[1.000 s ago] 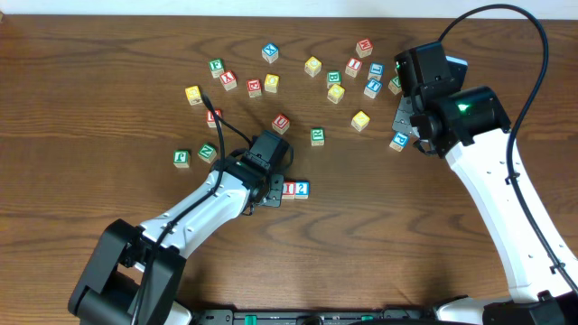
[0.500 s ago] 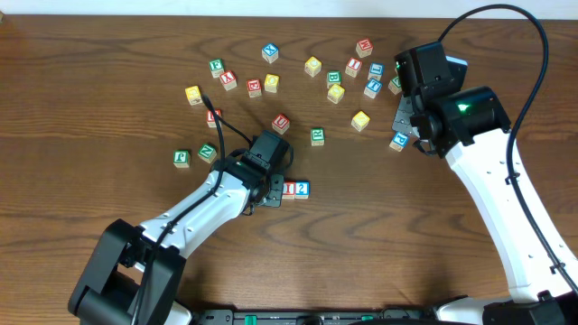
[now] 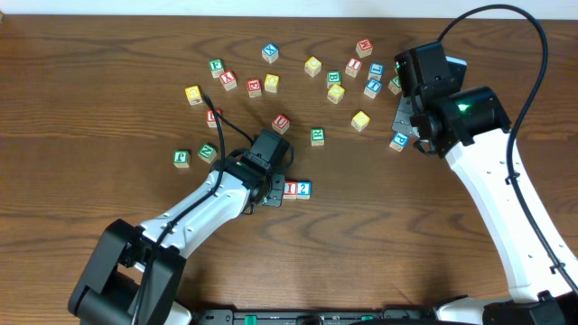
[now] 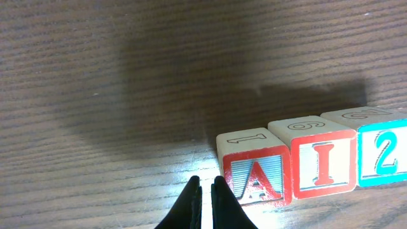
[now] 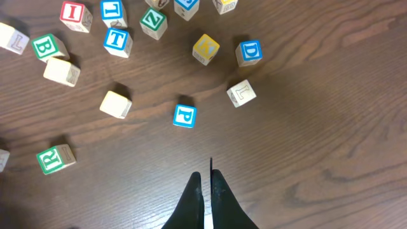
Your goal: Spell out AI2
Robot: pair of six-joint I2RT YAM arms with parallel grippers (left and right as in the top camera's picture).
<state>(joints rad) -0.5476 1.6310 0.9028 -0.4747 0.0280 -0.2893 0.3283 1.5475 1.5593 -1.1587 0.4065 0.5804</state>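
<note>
Three pale cubes stand touching in a row in the left wrist view: red "A" (image 4: 257,175), red "I" (image 4: 324,164), blue "2" (image 4: 383,156). My left gripper (image 4: 206,184) is shut and empty, its tips low over the table right beside the A cube's left edge. From overhead, the I cube (image 3: 290,189) and the 2 cube (image 3: 303,189) show just right of the left gripper (image 3: 271,191), which hides the A cube. My right gripper (image 5: 205,175) is shut on nothing above bare wood, far right near the scattered cubes (image 3: 406,122).
Several loose cubes lie across the back of the table, among them a red-lettered cube (image 3: 281,123), a green one (image 3: 317,136) and a yellow one (image 3: 360,120). Below the right gripper lie a blue "P" (image 5: 184,116), a blue "D" (image 5: 248,53) and a green "R" (image 5: 56,158).
The I and 2 cubes have slid slightly to the right, with the left gripper staying in place. The right arm has not moved.
</note>
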